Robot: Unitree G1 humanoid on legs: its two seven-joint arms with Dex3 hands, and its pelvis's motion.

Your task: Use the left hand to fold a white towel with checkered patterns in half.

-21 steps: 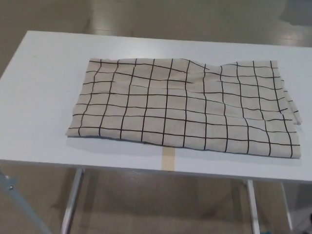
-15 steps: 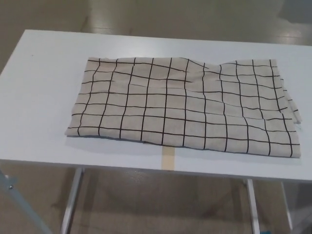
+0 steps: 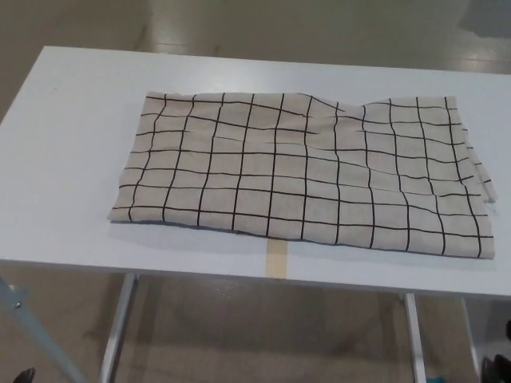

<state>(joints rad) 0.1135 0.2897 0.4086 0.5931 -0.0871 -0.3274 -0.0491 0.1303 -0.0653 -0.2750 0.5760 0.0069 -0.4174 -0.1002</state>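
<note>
The checkered towel (image 3: 303, 171) lies flat on the white counter (image 3: 64, 159), long axis left to right. Only the tips of both hands show, so their state can't be told; presumably the left edge is nearer the left hand.

Right hand (image 3: 501, 369): you now see its dark tip at the bottom right corner.
Left hand (image 3: 24, 375): dark tip enters bottom left.

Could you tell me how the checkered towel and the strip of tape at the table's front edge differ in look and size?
The towel is broad and covers much of the table; the tape is a small narrow strip. The towel carries a black grid on off-white cloth; the tape is plain tan. The towel is wrinkled near its far right; the tape lies smooth. Both lie flat on the tabletop, and the towel's front edge overlaps the tape.
</note>
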